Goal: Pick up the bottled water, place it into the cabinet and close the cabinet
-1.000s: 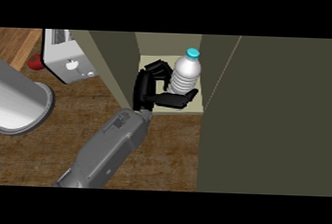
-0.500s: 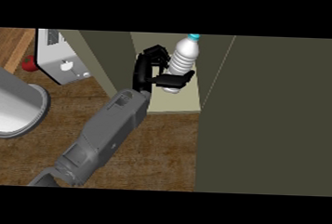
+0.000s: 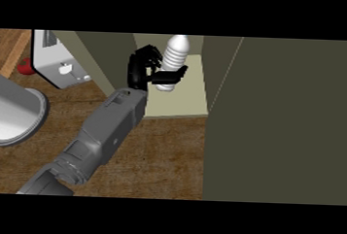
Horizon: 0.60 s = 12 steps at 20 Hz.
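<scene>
Bottled water (image 3: 175, 56) upright – cap end up – gripped by left hand (image 3: 143, 68).

A wooden surface (image 3: 167, 157) with a brown grain fills the lower middle of the head view; at the left edge sits a large grey metal vessel (image 3: 7, 115) with a broad round rim, cut off by the frame, resting on the wood; above it, near the upper left, stands a white appliance (image 3: 60, 61) with a small knob on its face, tilted in this view; just to its left a small red object (image 3: 25, 67) lies on the wood, partly hidden behind the white appliance, too little of it showing to tell what it is.
</scene>
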### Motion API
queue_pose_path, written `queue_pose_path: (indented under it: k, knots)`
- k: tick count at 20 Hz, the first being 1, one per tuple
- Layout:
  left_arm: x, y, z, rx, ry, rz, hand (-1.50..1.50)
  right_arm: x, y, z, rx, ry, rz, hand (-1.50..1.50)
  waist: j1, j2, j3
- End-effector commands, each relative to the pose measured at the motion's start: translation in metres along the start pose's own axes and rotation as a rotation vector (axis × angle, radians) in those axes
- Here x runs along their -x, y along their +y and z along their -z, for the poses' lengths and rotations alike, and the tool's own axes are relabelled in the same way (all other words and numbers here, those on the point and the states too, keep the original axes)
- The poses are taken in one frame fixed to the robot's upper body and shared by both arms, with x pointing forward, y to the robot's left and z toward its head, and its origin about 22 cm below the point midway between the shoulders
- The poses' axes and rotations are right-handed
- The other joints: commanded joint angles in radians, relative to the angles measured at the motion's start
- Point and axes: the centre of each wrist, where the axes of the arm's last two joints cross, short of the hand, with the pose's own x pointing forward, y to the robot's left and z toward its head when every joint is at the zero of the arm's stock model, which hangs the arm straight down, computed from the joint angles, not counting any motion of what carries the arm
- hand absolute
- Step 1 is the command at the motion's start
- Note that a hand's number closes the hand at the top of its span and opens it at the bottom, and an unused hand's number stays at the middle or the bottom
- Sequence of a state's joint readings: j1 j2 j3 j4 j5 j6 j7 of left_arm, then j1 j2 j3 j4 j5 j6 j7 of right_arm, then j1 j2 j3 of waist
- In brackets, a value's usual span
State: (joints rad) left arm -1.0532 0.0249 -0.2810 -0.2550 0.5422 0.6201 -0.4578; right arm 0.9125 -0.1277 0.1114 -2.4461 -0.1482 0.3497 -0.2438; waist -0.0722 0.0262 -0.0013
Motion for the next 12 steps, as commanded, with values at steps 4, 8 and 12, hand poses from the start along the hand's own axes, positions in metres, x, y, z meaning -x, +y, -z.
queue_pose_path:
  k: [4,8,12]
  knots:
    - [-0.012,0.014,0.019,-0.062,-0.054,0.108,-1.5,-0.015,-0.002,-0.002,-0.002,-0.046,0.045,-1.5,-0.024,0.005,0.0]
    - [-0.008,0.017,0.02,-0.091,-0.113,0.176,-1.5,-0.012,-0.001,-0.005,-0.022,-0.042,0.05,-1.5,-0.03,0.004,0.0]
    - [-0.018,0.021,0.028,-0.12,-0.128,0.211,-1.5,-0.009,-0.003,0.001,-0.044,-0.049,0.04,-1.5,-0.034,0.016,0.0]
